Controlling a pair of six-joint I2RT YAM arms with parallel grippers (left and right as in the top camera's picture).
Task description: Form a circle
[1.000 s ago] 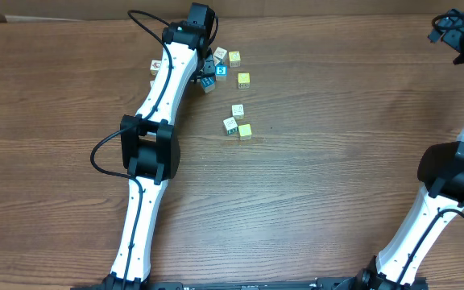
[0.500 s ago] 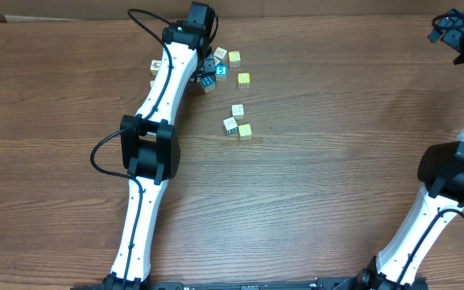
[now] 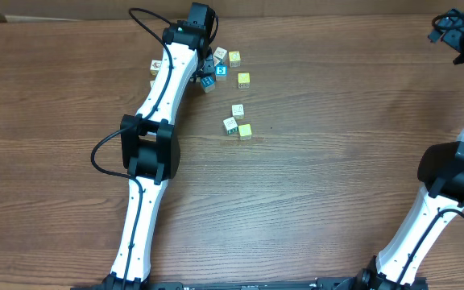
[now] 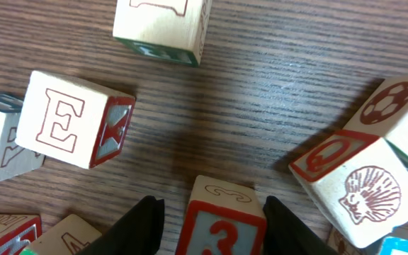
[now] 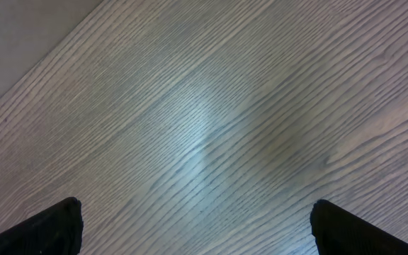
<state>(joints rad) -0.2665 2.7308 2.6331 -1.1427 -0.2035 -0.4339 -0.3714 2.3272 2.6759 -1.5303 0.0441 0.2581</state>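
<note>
Left arm reaches to the table's (image 3: 312, 185) far edge. Left gripper (image 4: 213, 212) straddles 1 "3" cube (image 4: 222, 234), jaws unclenched, gap on 1 side; right gripper (image 5: 197, 216) spread wide. The circle (image 3: 221, 71), about 10 cubes, sits at the left fingertips, and 3 loose cubes (image 3: 230, 124) lie apart.

Table (image 3: 321, 185): brown wood-grain surface, low sheen. Letter cubes (image 4: 73, 120): pale smooth wood, printed faces. Arm links (image 3: 139, 225): glossy white plastic.

A pale cube (image 4: 62, 120) bears a red-outlined "E", and a red-bordered cube (image 4: 222, 228) bears "3".
</note>
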